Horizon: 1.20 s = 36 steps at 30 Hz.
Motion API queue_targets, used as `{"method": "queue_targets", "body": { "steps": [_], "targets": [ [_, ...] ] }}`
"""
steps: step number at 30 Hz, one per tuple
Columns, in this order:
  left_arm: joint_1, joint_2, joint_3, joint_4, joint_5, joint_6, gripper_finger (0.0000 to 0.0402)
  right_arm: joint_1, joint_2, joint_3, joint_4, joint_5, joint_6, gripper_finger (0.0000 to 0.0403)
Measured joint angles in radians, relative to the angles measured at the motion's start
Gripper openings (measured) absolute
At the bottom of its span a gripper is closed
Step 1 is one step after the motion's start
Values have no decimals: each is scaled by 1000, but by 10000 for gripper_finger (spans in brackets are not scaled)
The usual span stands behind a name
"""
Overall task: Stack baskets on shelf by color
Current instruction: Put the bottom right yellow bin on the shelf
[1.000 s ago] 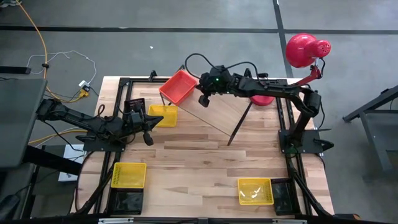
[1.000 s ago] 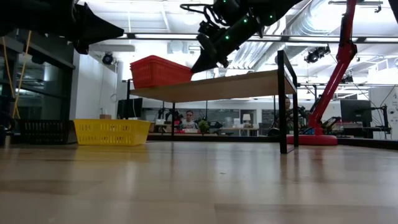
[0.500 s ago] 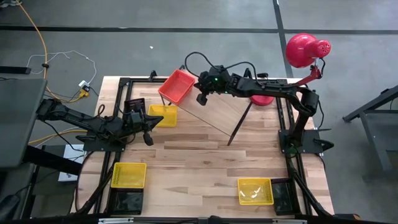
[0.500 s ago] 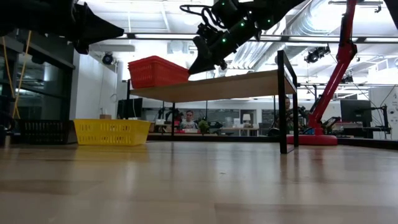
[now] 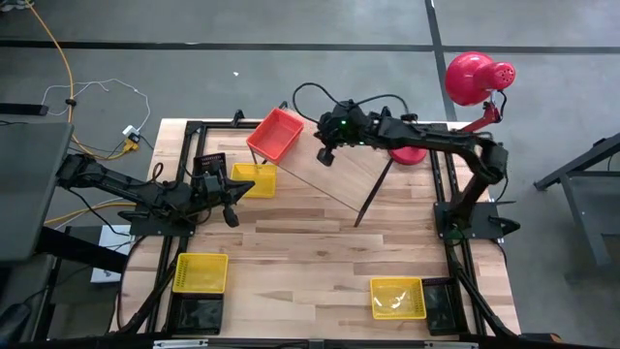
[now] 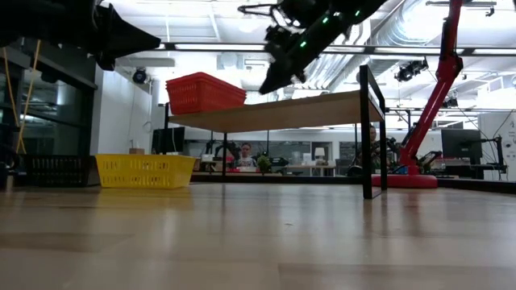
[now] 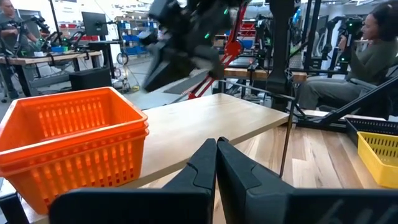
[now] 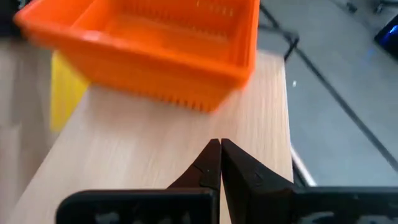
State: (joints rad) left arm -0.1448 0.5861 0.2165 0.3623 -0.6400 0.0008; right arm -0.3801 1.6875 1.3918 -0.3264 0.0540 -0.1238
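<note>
An orange-red basket (image 5: pixel 278 134) stands on the left end of the light wood shelf (image 5: pixel 344 174). In the left wrist view the basket (image 7: pixel 68 143) shows two rims, one nested in the other. My right gripper (image 5: pixel 325 157) hangs shut just above the shelf board (image 8: pixel 155 143), a little to the right of the basket (image 8: pixel 155 37) and clear of it (image 6: pixel 266 87). My left gripper (image 7: pixel 216 146) stays shut in the air over the table's left side (image 5: pixel 237 189), pointing level at the shelf. A yellow basket (image 5: pixel 254 179) and a black basket (image 5: pixel 211 163) rest on the tabletop by the shelf's left end.
A yellow basket (image 5: pixel 201 272) and a black one (image 5: pixel 199 310) sit at the near left. Another yellow basket (image 5: pixel 398 297) and black basket (image 5: pixel 446 308) sit at the near right. A red desk lamp (image 5: pixel 475 78) stands at the far right. People sit beyond the table.
My right gripper, shut, first nudged the orange-red basket a little farther toward the shelf's left end. It then drew back toward the table's right, leaving the basket standing on the board.
</note>
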Motion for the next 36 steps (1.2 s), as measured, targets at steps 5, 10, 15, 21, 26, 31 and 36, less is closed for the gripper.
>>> {"method": "queue_targets", "body": {
  "steps": [5, 10, 15, 21, 26, 31, 36],
  "targets": [
    [0, 0, 0, -3, 4, 2, 0, 74, -132, 0, -259, -2, 5, 0],
    [0, 0, 0, -3, 4, -4, 0, 224, -237, 0, -473, -1, 79, 0],
    [0, 0, 0, -2, 4, -23, 0, 419, -287, 0, -684, -2, 277, 0],
    [0, 0, 0, -2, 4, -23, 0, 677, -295, 0, -828, 3, 591, 0],
    [0, 0, 0, -2, 4, -23, 0, 874, -294, 0, -869, 66, 858, 0],
    [0, 0, 0, -2, 5, -27, 0, 1050, -294, 0, -900, 134, 1169, 0],
    [0, 0, 0, -2, 8, -42, 0, 1201, -289, 0, -901, 197, 1463, 0]
  ]
}}
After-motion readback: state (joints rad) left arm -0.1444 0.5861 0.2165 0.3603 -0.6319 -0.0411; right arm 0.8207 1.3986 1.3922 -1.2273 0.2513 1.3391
